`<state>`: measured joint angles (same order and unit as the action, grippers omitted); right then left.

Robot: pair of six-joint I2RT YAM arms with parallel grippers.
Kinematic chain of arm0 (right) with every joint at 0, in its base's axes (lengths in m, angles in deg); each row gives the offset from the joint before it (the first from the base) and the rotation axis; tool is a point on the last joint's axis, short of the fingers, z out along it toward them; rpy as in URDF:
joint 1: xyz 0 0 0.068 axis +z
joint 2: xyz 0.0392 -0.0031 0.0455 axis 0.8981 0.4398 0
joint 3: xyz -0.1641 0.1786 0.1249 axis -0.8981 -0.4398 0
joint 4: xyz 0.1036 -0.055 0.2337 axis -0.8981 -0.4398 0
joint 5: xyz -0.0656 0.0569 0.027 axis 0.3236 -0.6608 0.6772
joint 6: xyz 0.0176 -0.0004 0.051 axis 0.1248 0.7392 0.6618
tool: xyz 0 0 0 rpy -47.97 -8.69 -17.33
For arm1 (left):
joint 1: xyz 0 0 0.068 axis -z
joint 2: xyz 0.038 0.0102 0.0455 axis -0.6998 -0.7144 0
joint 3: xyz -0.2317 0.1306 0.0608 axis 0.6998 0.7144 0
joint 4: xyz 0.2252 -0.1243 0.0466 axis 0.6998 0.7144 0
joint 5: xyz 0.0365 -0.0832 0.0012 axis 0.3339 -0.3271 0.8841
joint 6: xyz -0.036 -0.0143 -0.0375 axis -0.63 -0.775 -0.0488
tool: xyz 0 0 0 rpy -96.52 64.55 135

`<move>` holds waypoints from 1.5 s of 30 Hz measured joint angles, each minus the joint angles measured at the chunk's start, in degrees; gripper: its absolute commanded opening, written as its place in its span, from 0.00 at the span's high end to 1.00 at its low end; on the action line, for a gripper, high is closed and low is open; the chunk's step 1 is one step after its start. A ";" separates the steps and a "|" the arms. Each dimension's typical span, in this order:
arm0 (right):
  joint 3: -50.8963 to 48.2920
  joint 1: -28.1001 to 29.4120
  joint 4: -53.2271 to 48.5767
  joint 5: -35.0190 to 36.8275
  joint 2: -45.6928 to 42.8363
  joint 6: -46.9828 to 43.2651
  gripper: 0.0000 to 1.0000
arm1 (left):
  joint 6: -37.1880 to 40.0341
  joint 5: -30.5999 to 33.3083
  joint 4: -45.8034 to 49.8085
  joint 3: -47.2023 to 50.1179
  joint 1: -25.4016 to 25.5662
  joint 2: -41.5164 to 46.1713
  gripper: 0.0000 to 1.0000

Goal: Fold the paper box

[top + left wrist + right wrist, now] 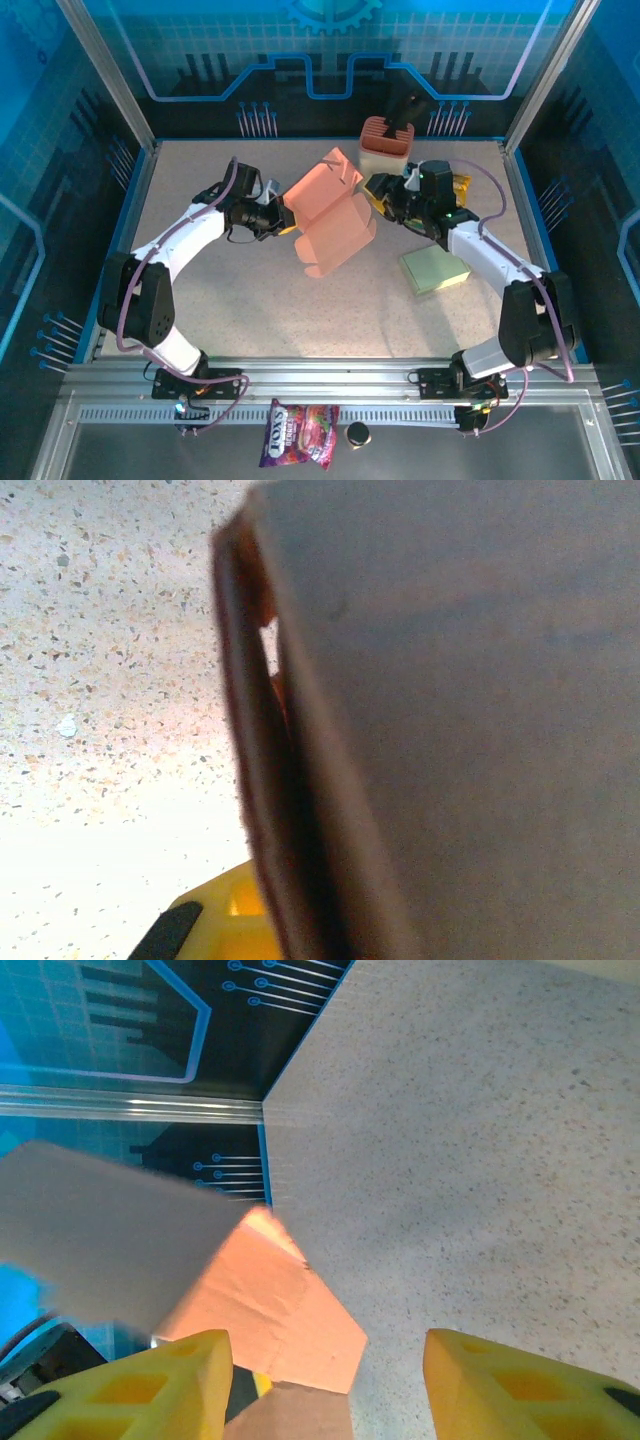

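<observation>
The salmon-orange paper box (330,215) is partly unfolded and held up in the middle of the table. My left gripper (287,217) is shut on the box's left edge. In the left wrist view the box's grey-brown wall (450,730) sits right against the camera, with one yellow finger (215,920) showing below it. My right gripper (385,195) is at the box's right side, open. In the right wrist view an orange flap (270,1305) lies between its yellow fingers (170,1385), close to the left one and apart from the right one.
An orange and white holder (387,145) with a black tool in it stands at the back. A pale green pad (435,270) lies on the table under the right arm. A candy packet (298,447) and a small black cap (357,434) lie on the front rail.
</observation>
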<state>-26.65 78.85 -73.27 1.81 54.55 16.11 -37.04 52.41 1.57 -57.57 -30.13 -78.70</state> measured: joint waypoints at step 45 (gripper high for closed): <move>21.38 -4.83 -20.94 -31.36 11.32 -46.42 0.60 | 27.30 -8.55 20.63 -16.55 -1.51 -12.20 1.00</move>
<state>-5.27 74.02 -94.21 -29.56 65.87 -30.31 -9.74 43.87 22.21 -74.11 -31.63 -90.89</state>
